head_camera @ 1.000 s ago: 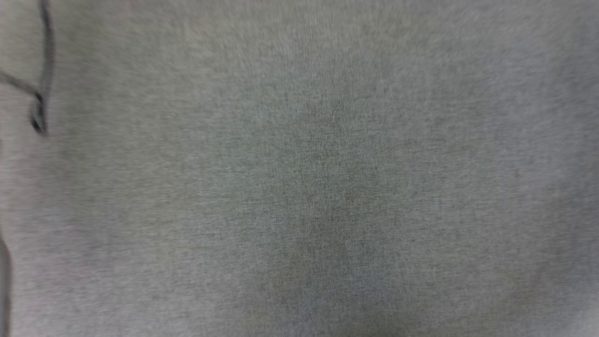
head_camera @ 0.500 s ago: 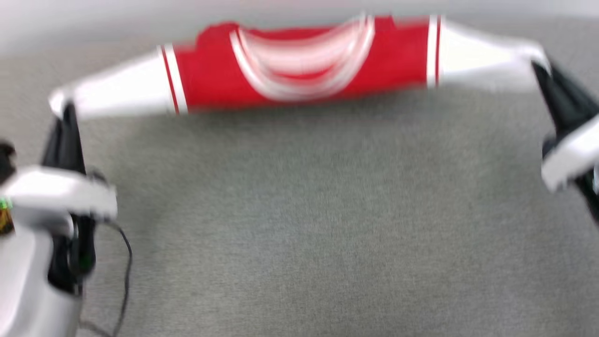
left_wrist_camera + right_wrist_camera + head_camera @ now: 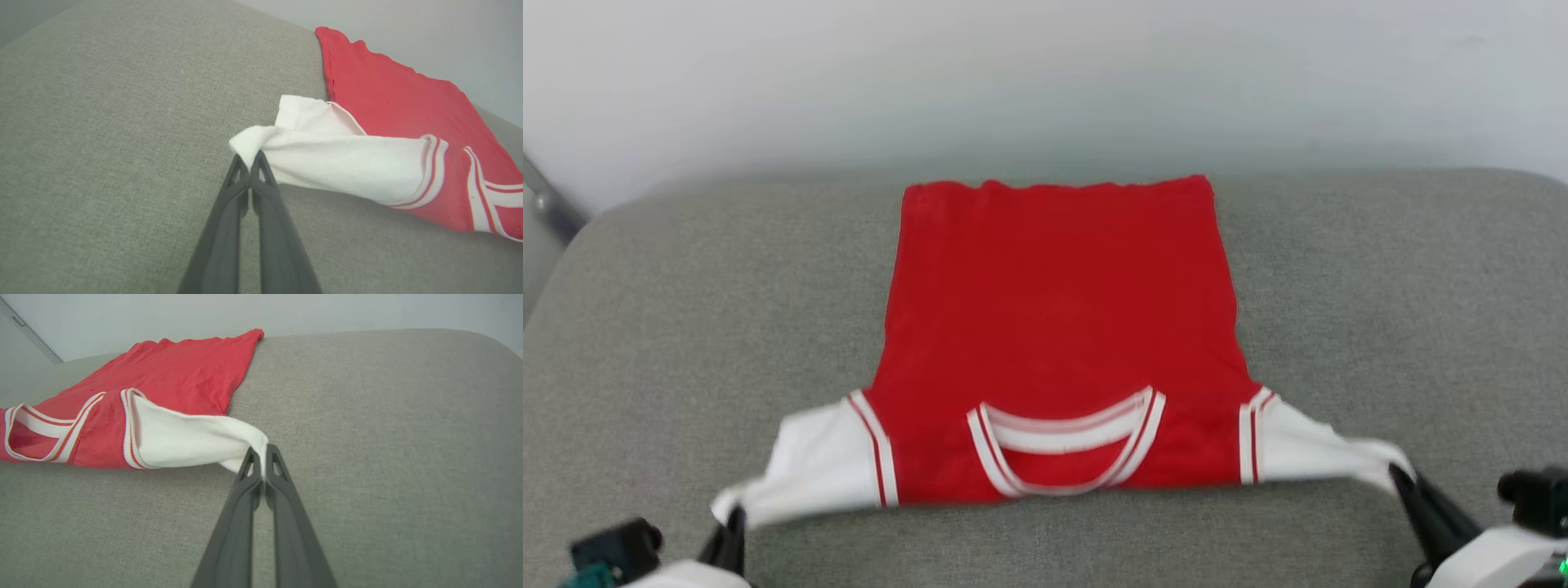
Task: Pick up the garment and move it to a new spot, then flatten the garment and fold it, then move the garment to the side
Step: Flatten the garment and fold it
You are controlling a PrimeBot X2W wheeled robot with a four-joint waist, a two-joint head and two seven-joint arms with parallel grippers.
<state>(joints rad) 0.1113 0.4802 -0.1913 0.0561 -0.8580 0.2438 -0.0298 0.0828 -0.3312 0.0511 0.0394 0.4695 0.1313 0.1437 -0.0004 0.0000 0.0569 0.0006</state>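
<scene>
The garment (image 3: 1058, 318), a red jersey with white short sleeves and a striped collar, lies spread on the grey surface, its hem at the far side and its collar toward me. My left gripper (image 3: 734, 518) is shut on the tip of the white sleeve at the lower left; the left wrist view shows the garment's (image 3: 327, 151) sleeve pinched in the left gripper (image 3: 248, 157). At the lower right my right gripper (image 3: 1401, 474) is shut on the other sleeve tip, and in the right wrist view the right gripper (image 3: 261, 451) pinches the garment's (image 3: 184, 439) white sleeve. Both sleeves are pulled outward and lifted slightly.
The grey fabric surface (image 3: 686, 327) has rounded far corners and ends at a pale wall (image 3: 1045, 73). A dark metal bar (image 3: 547, 200) stands at the far left edge. Bare grey fabric lies on both sides of the garment.
The head camera has tilted, from bare grey fabric to the whole garment. The garment, held stretched in the air half a second ago, now lies spread on the surface with both sleeve tips still gripped.
</scene>
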